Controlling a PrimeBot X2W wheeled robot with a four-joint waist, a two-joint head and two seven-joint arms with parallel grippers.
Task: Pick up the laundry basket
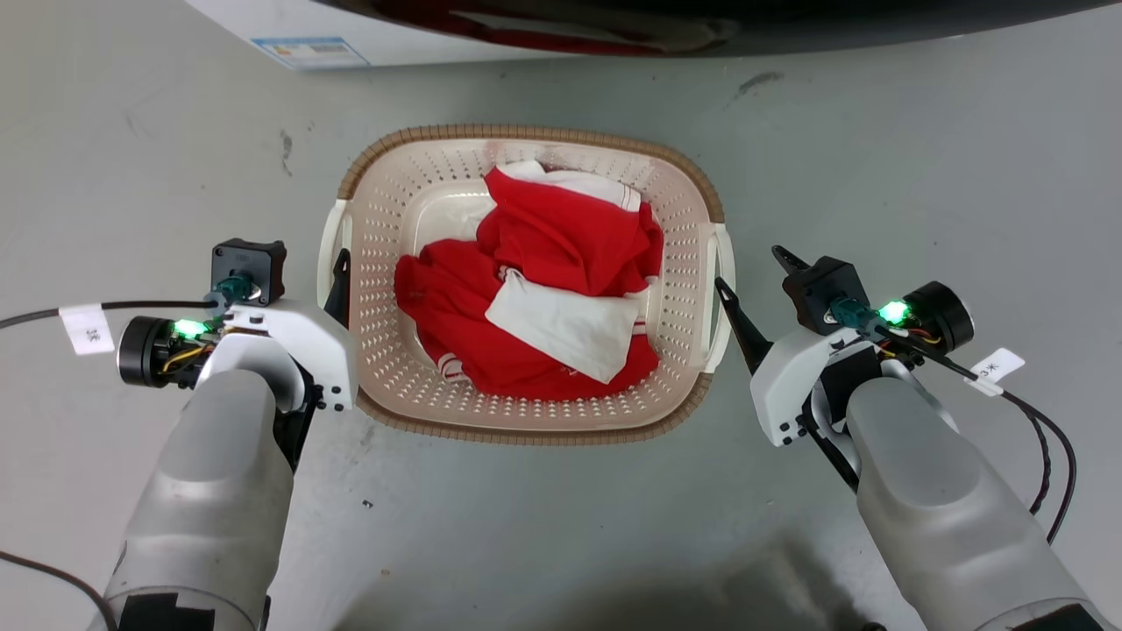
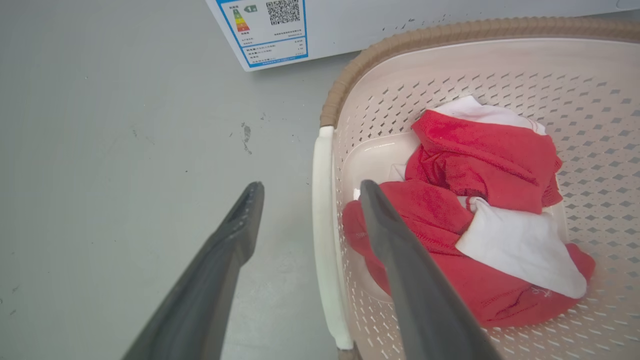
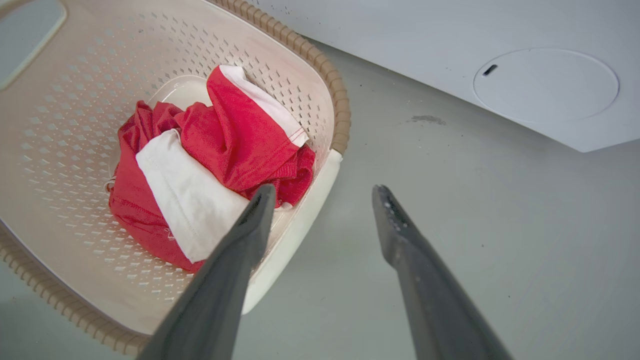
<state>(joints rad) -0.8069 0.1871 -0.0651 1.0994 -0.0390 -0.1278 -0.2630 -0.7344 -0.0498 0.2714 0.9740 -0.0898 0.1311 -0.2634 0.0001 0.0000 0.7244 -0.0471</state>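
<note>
The left claw [image 2: 310, 186] is spread wide and sits astride the basket's left handle [image 2: 324, 225], with one finger over the bare floor [image 2: 125, 150] and the other over the inside of the basket. The right claw [image 3: 324, 190] mirrors it. Its fingers are parted too, the inner one over the clothes and the outer one over the floor, with the right handle [image 3: 300, 220] between them. Neither claw pinches anything, and I cannot tell whether either finger touches plastic.

To my eye the step in hand is taking hold of both handles. It would go best if each claw sinks until the white strip lies well down between the fingers, then both press together at once. The handles look thin and smooth, so a shallow bite may slip. Raising the two arms evenly should keep the load from tipping.

The laundry basket [image 1: 386, 263] stands on the floor between the two arms, just before a white appliance [image 1: 368, 35]. Inside it lies a crumpled heap of red and white clothes [image 1: 543, 289], low in the bottom and well under the brown rim.
</note>
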